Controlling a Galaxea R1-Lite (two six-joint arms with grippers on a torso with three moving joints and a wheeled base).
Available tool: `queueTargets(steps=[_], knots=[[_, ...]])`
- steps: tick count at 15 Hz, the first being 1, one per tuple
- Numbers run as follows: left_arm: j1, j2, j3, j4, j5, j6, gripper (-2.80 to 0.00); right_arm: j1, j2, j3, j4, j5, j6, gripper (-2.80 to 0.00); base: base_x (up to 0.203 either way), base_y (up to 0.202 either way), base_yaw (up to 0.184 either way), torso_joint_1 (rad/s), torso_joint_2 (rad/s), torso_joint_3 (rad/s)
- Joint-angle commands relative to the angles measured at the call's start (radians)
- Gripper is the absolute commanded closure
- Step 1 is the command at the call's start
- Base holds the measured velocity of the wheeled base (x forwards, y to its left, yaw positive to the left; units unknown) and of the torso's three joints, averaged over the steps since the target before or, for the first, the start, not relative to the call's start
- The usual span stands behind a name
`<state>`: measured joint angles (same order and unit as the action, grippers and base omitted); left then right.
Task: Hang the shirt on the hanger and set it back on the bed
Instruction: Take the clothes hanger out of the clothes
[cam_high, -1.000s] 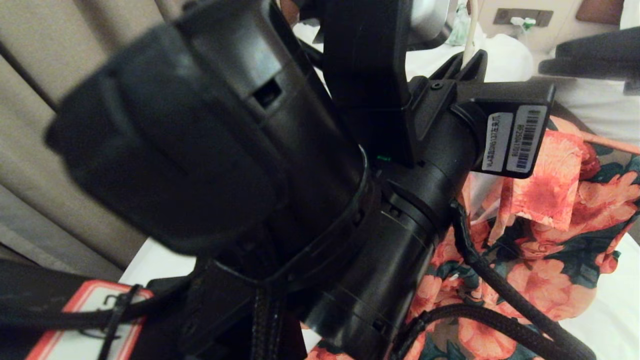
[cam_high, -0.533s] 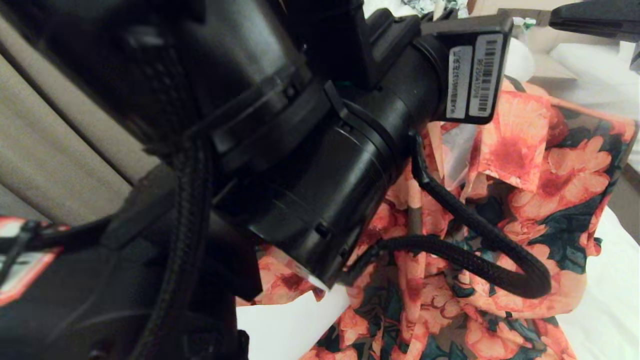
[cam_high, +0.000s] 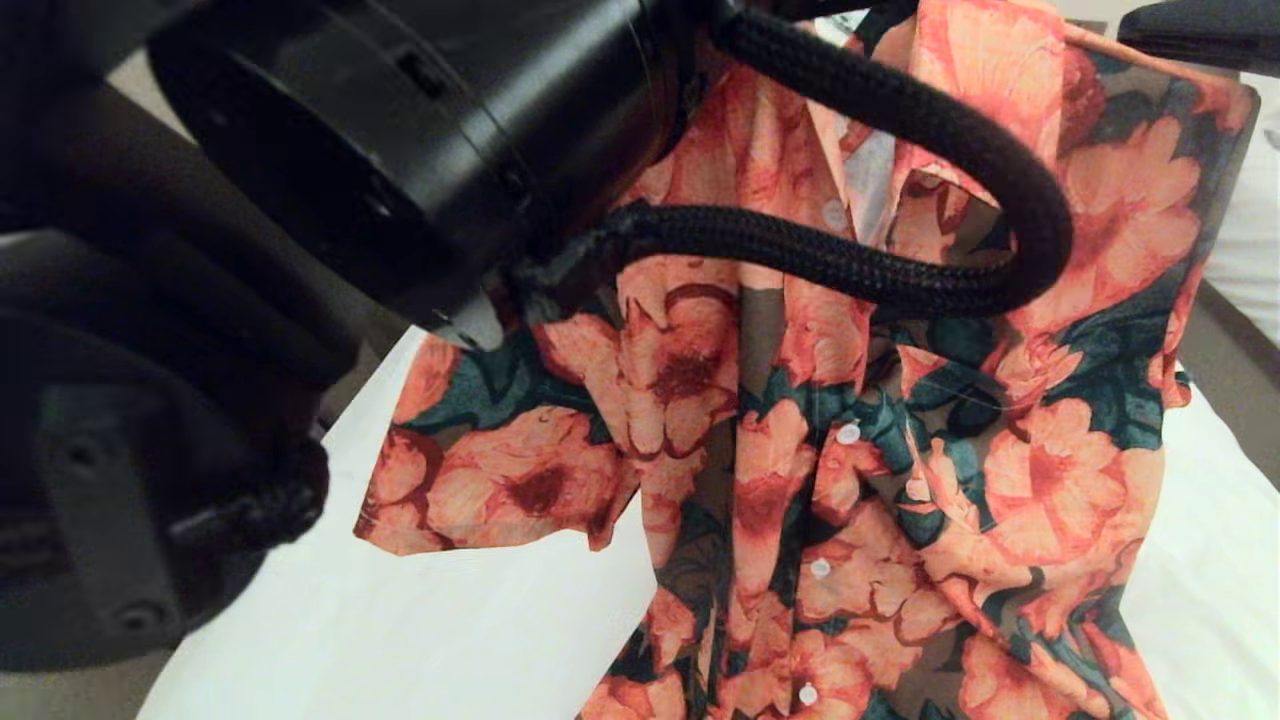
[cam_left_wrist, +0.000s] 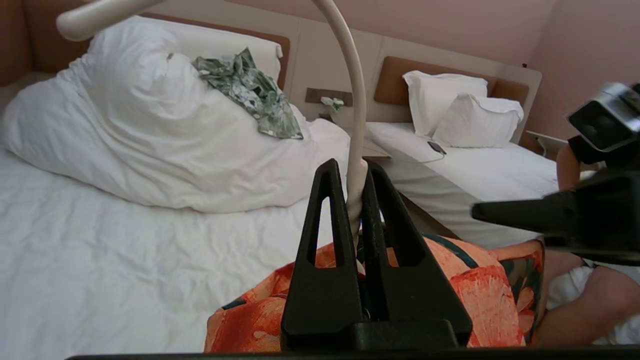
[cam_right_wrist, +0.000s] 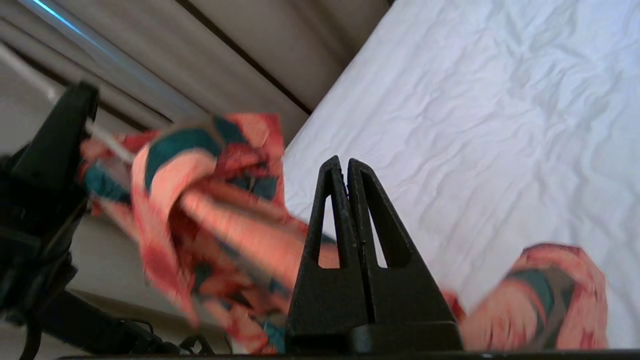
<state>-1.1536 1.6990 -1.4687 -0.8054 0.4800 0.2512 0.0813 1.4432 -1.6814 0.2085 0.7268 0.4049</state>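
1. The shirt (cam_high: 800, 420) hangs in the air above the bed (cam_high: 420, 640), buttons facing the head camera, one sleeve hanging beside the body.
2. The hanger (cam_left_wrist: 356, 125) carries it — the left gripper (cam_left_wrist: 356, 172) has its fingers clamped on the neck below the hook.
3. To do the step well, I would lower straight down so the hem lands first, then lay the shoulders flat before letting go.
4. The right gripper (cam_right_wrist: 346, 167) is beside the shirt's shoulder, fingers pressed together on nothing; it could steady a sleeve.
5. Beyond the shirt — a bunched duvet (cam_left_wrist: 150, 130) with a green leaf-print garment (cam_left_wrist: 250, 90) on it, then a second bed (cam_left_wrist: 475, 170).
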Motion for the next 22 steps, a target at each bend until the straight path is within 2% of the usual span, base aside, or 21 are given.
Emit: queueTargets(steps=[1, 3, 5, 7, 9, 10, 12, 14, 15, 16, 19, 22], knots=[[0.002, -0.008, -0.032, 0.005, 0.003, 0.023, 0.00, 0.005, -0.049, 0.009, 0.028, 0.005, -0.001, 0.00, 0.000, 0.000, 0.000, 0.000, 0.00, 0.000], [0.002, -0.006, -0.063, 0.011, 0.006, 0.046, 0.00, 0.047, -0.083, 0.013, 0.073, 0.006, -0.008, 0.00, 0.000, 0.000, 0.000, 0.000, 0.00, 0.000], [-0.001, -0.010, -0.089, 0.039, 0.006, 0.056, 0.00, 0.081, -0.130, 0.064, 0.120, 0.005, -0.073, 0.00, 0.000, 0.000, 0.000, 0.000, 0.00, 0.000], [-0.003, -0.019, -0.126, 0.068, 0.006, 0.072, 0.00, 0.128, -0.180, 0.187, 0.126, 0.003, -0.202, 0.00, 0.000, 0.000, 0.000, 0.000, 0.00, 0.000], [-0.002, -0.023, -0.168, 0.086, 0.005, 0.102, 0.00, 0.177, -0.222, 0.290, 0.128, -0.008, -0.375, 0.00, 0.000, 0.000, 0.000, 0.000, 0.00, 0.000], [-0.002, -0.024, -0.174, 0.092, 0.006, 0.115, 0.00, 0.183, -0.226, 0.297, 0.123, -0.014, -0.394, 0.00, 0.000, 0.000, 0.000, 0.000, 0.00, 0.000], [-0.003, -0.037, -0.135, 0.089, 0.008, 0.118, 0.00, 0.156, -0.223, 0.295, 0.016, -0.026, -0.363, 0.00, 0.000, 0.000, 0.000, 0.000, 0.00, 0.000], [-0.003, -0.046, -0.095, 0.083, 0.007, 0.117, 0.00, 0.139, -0.231, 0.293, -0.097, -0.030, -0.246, 0.00, 0.000, 0.000, 0.000, 0.000, 0.00, 0.000], [-0.001, -0.047, -0.086, 0.080, 0.008, 0.115, 0.00, 0.127, -0.242, 0.293, -0.123, -0.030, -0.222, 0.00, 0.000, 0.000, 0.000, 0.000, 0.00, 0.000], [-0.001, -0.046, -0.080, 0.079, 0.008, 0.114, 0.00, 0.106, -0.248, 0.289, -0.130, -0.030, -0.220, 0.00, 0.000, 0.000, 0.000, 0.000, 0.00, 0.000], [0.002, -0.053, -0.059, 0.069, 0.010, 0.115, 0.00, -0.034, -0.264, 0.253, -0.131, -0.024, -0.221, 0.00, 0.000, 0.000, 0.000, 0.000, 0.00, 0.000], [0.002, -0.054, -0.076, 0.069, 0.023, 0.121, 0.00, -0.126, -0.288, 0.262, -0.116, -0.023, -0.270, 0.00, 0.000, 0.000, 0.000, 0.000, 0.00, 0.000]])
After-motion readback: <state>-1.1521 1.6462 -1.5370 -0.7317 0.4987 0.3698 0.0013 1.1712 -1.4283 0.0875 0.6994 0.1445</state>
